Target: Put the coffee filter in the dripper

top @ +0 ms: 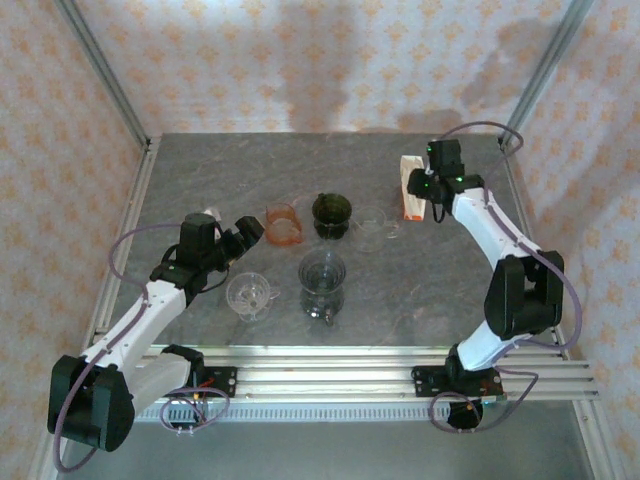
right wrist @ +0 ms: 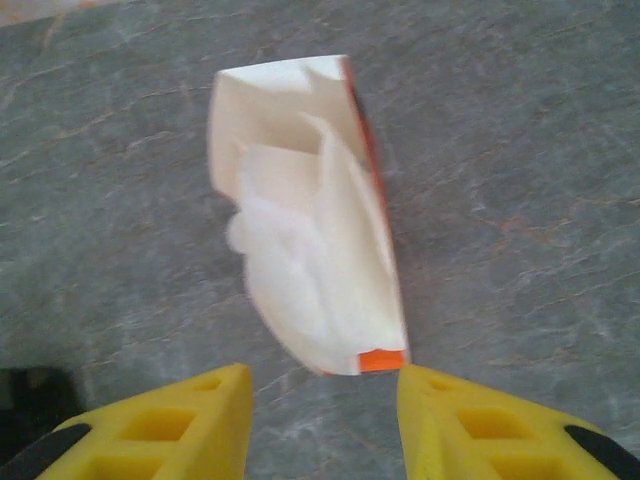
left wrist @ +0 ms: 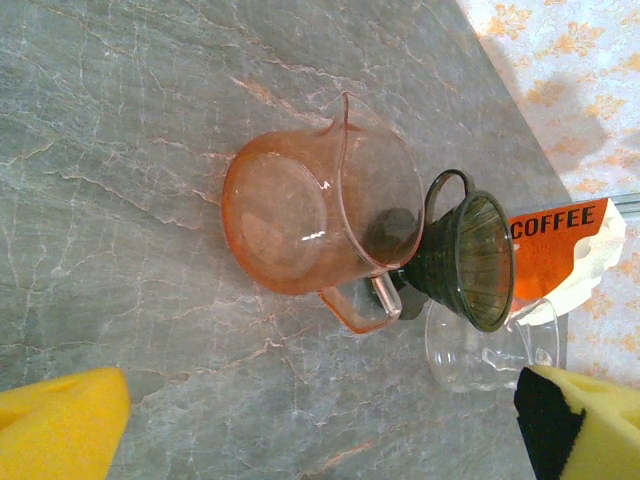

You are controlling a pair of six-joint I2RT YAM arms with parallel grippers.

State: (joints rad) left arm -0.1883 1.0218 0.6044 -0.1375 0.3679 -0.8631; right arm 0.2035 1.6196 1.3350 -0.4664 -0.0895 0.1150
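The coffee filter pack [right wrist: 300,220], white paper with an orange edge, lies on the grey table and has white filters bulging from its open side. My right gripper [right wrist: 325,395] is open just short of the pack's near end, with nothing between its yellow fingers. From above, the pack [top: 410,188] lies at the back right with the right gripper [top: 430,192] beside it. The dark green dripper [top: 331,214] stands upright mid-table. My left gripper [top: 240,232] stands wide open and empty, left of an orange pitcher [top: 284,222]. In the left wrist view the dripper [left wrist: 470,260] shows behind the pitcher [left wrist: 300,215].
A clear glass vessel [top: 375,228] stands right of the dripper, between it and the pack. Nearer the arms are a clear cup [top: 250,292] and a dark glass server [top: 322,280]. Metal frame rails [top: 128,240] edge the table, with patterned walls behind.
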